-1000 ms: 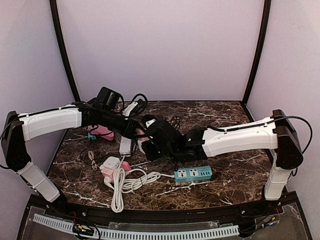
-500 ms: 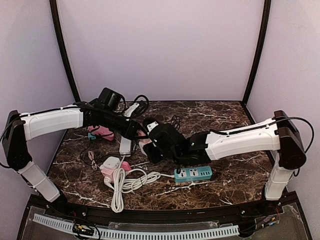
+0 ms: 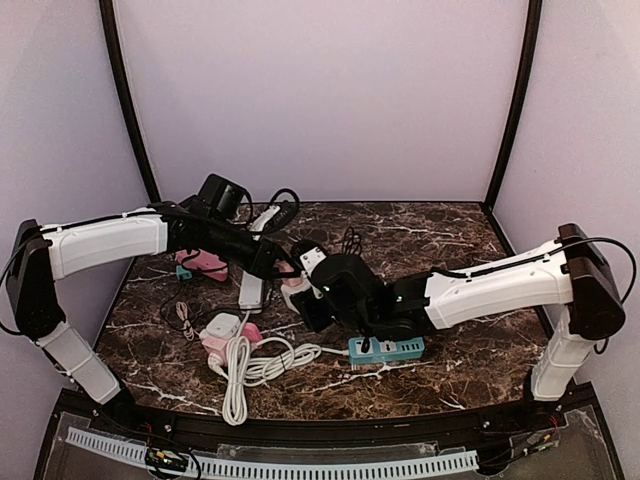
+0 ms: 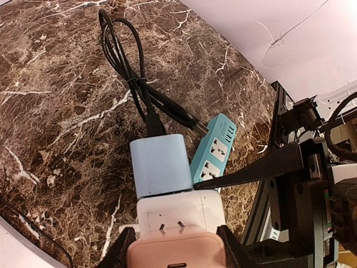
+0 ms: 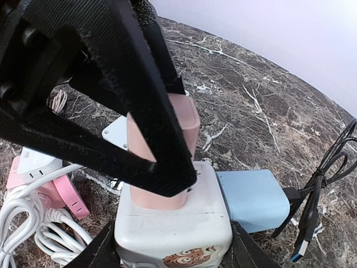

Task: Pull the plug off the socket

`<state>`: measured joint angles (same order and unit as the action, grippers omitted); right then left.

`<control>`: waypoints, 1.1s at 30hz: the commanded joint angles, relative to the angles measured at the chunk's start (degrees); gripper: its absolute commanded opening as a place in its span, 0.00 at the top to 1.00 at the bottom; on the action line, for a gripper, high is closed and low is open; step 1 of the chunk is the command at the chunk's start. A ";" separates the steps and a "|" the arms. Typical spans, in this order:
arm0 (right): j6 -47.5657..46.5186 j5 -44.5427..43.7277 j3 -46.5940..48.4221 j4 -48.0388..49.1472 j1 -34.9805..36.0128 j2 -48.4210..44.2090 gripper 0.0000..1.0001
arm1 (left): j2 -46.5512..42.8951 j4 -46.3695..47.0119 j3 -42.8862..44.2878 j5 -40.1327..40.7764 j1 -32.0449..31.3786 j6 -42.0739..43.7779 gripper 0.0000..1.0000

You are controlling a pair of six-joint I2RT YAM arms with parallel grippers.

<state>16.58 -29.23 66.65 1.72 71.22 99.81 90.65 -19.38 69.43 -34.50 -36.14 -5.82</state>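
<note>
- I am clamping my left pincer (image 4: 174,252) on the pink plug (image 5: 187,131); my right pincer (image 5: 170,248) is gripping the white socket cube (image 5: 173,223) near mid-table (image 4: 56,84).
- The plug is sitting fully in the cube's face; no gap is showing.
- Grasping is done; the pull-apart is remaining; a blue adapter (image 4: 160,164) is occupying the adjacent face.

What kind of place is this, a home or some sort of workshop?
Probably a robot test booth, not a home: a left arm and a right arm bolted at a marble-patterned table, plain walls closing it in, and a teal power strip among loose sockets and cables.
</note>
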 commanded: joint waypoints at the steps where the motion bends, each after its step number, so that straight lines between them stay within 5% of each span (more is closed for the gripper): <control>1: -0.48 -3.33 0.64 2.77 0.83 -3.30 1.00 | 0.11 -2.29 0.85 0.96 1.34 0.55 0.88; 20: 13.09 -2.07 2.64 -7.05 -3.89 -2.58 1.00 | -3.07 1.58 -1.35 -0.13 1.32 0.37 0.89; 33: 5.40 -0.83 -0.89 1.12 -2.11 -4.53 1.00 | -2.46 -1.24 0.31 1.66 1.34 0.67 0.89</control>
<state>25.52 -26.74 67.29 -0.40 69.21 98.89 90.63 -16.40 69.17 -34.72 -35.97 -6.70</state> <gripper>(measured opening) 0.565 0.414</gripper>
